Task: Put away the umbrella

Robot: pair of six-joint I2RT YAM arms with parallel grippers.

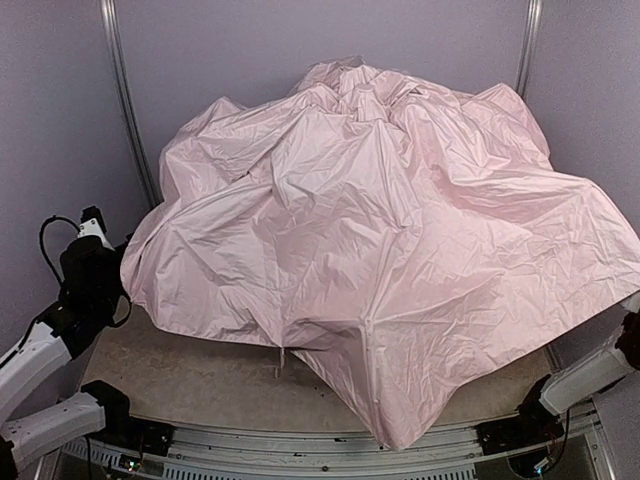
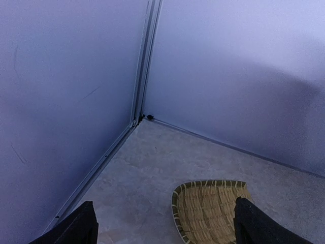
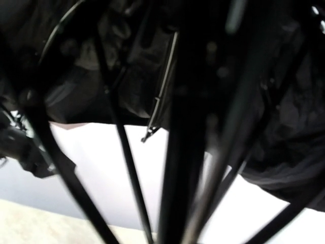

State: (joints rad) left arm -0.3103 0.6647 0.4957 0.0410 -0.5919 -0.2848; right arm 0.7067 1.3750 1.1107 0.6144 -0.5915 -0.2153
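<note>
The pink umbrella (image 1: 380, 260) hung crumpled above the table (image 1: 180, 380), neither folded nor stowed. At the left edge the left claw (image 2: 163, 223) gaped wide, empty; the right claw, beneath the canopy, most likely gripped the umbrella.

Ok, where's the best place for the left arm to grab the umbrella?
Probably the canopy's left hem, coming in from the left: the umbrella is held up loosely open above the table, and that loose edge is exposed and free to pinch.
</note>
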